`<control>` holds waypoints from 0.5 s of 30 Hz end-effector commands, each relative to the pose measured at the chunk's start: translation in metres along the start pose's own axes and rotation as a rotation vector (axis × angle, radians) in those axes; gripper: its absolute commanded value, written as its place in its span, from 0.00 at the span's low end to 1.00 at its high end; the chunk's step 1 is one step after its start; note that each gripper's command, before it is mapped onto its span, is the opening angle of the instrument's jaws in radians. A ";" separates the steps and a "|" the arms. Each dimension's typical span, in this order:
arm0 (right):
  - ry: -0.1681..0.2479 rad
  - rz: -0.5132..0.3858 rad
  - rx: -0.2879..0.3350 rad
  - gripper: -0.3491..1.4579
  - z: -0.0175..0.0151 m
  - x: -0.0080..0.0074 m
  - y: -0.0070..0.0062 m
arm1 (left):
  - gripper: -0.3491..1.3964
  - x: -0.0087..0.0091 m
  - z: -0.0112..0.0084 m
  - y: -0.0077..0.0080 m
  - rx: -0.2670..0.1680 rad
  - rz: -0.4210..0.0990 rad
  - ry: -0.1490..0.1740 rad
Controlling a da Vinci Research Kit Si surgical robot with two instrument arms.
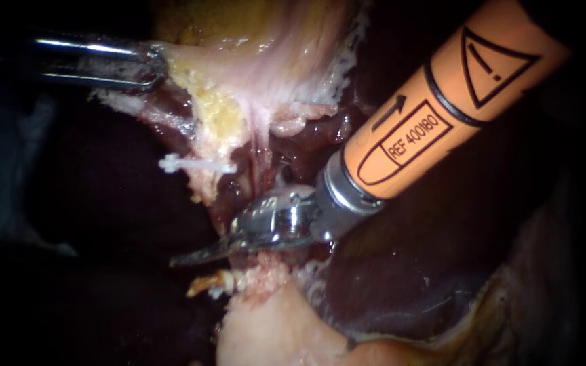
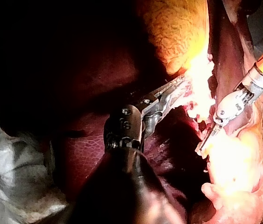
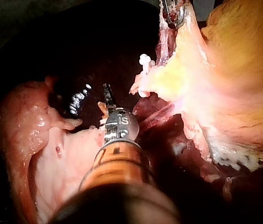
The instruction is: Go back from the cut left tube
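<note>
Orange sleeve on the right instrument [image 1: 188, 257] fills the 2 o'clock corner of the endoscope view; shaft runs down to centre, tip w/ two thin blades pointing toward 9 o'clock, just below the cut tube [image 1: 206, 181]. Blades lie together, nothing between them; they sit against or just over ragged pink tissue at 6 o'clock, can't tell which. Tube's upper stump is just left of centre, w/ a white clip [image 1: 194, 165] across it sticking out toward 9; the lower end looks to be the frayed bit under the blades, approx.

Left instrument [image 1: 154, 64] comes in at 10 o'clock; jaws clamped on the edge of the pale tissue flap [image 1: 266, 74], prob. pulling it up and out so the stump is stretched and in sight. Left wrist view agrees: its jaws [image 2: 176, 88] bite into bright tissue; right instrument [image 2: 208, 140] is beside and ahead of them. Right wrist view: own tip [image 3: 107, 93] slim and closed; clip [image 3: 144, 60] ahead of it, off to one side. Dark liver [image 1: 401, 271] lies under it all.

Judgement: cut looks complete, so what's left is drawing the right instrument back along its shaft toward 2 o'clock; closed blades suit that, less chance of snagging clip or stump.
</note>
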 end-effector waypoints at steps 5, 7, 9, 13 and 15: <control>0.052 -0.005 0.010 0.27 0.0002 0.0000 0.0000 | 0.00 0.0000 0.0000 0.0000 -0.001 0.000 0.000; 0.072 -0.007 0.013 0.56 0.0004 0.0000 0.0000 | 0.00 0.0000 0.0000 0.0000 -0.001 0.000 0.000; 0.084 -0.008 0.015 0.74 0.0007 0.0001 0.0000 | 0.00 0.0000 0.0000 0.0000 0.000 0.000 0.000; 0.108 -0.010 0.016 0.87 0.0010 0.0004 -0.0003 | 0.00 0.0000 0.0000 0.0000 -0.001 0.000 0.000; 0.110 -0.010 0.017 0.89 0.0011 0.0005 -0.0003 | 0.00 0.0000 0.0000 0.0000 -0.001 0.000 -0.001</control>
